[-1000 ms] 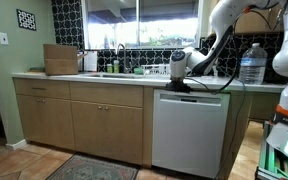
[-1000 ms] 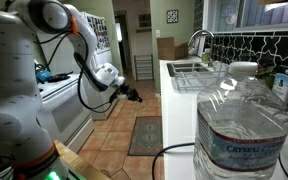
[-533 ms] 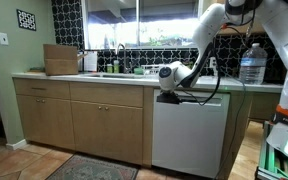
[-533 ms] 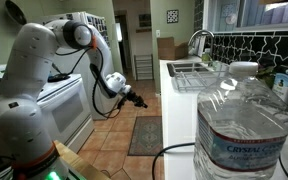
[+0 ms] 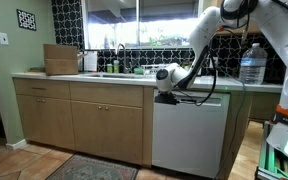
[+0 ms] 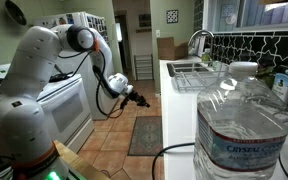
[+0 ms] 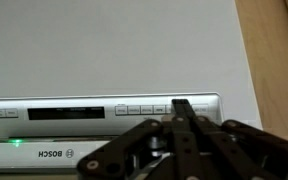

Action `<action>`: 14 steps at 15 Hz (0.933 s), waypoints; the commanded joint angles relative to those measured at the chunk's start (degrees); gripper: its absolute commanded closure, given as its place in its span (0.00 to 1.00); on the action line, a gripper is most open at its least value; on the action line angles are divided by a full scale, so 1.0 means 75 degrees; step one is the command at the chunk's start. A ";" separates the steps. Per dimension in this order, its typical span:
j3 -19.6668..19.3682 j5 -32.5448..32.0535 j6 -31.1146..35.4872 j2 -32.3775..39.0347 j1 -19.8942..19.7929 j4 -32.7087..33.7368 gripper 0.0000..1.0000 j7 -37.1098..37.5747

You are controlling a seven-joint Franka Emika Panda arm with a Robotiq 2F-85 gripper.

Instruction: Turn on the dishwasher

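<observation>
The white dishwasher [image 5: 189,132] stands under the counter, right of the tan cabinets. In the wrist view its white front [image 7: 114,45] fills the frame. Its control strip [image 7: 74,112] shows a dark display, a row of small buttons and a small green light [image 7: 17,143]. My gripper [image 7: 181,106] is shut, and its joined black fingertips hover in front of the button row right of centre. In both exterior views the gripper [image 5: 166,92] [image 6: 140,98] is at the dishwasher's top edge, with the arm reaching down to it.
Tan cabinet doors [image 5: 79,120] and a sink with a faucet [image 5: 121,55] lie beside the dishwasher. A big water bottle [image 5: 251,63] [image 6: 244,130] stands on the counter. A rug [image 5: 84,168] lies on the tile floor. A white range [image 6: 69,100] faces the counter.
The arm swung down and sideways, bringing the gripper from above the counter edge to the dishwasher's top control strip. In the last half second it moved only slightly.
</observation>
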 commanded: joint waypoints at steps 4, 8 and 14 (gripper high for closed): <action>-0.0400 0.0164 0.0153 0.0129 0.0177 0.0269 1.00 -0.0242; -0.0619 0.0123 0.0304 0.0328 0.0090 0.0626 1.00 -0.0604; -0.0804 0.0104 0.0721 0.0899 0.0072 0.1287 1.00 -0.1042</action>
